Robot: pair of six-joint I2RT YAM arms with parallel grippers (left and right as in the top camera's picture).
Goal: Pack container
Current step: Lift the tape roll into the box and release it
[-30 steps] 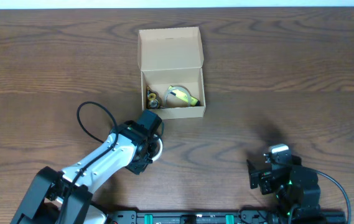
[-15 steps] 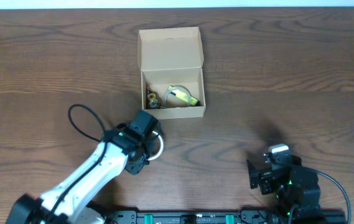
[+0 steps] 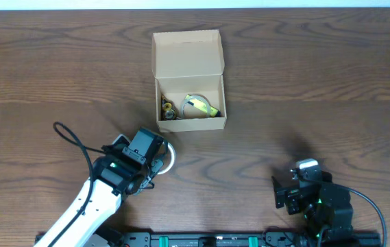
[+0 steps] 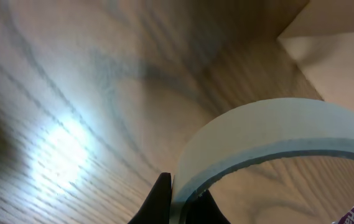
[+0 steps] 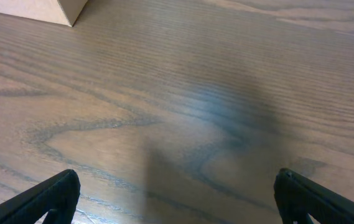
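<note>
The tan cardboard container stands open at the table's upper middle, lid flap folded back, with a yellow-and-white item and small dark bits inside. My left gripper is shut on a white tape roll, held below and left of the container's front wall. In the left wrist view the jaws pinch the roll's wall, and the container's corner shows at upper right. My right gripper is open and empty at the lower right, its fingertips spread wide over bare wood.
A black cable loops out from the left arm. The brown wood table reaches to a pale far edge. A corner of the container shows at the top left of the right wrist view.
My left arm has risen from the table, staying near the container, carrying the tape roll. The right arm has not moved.
</note>
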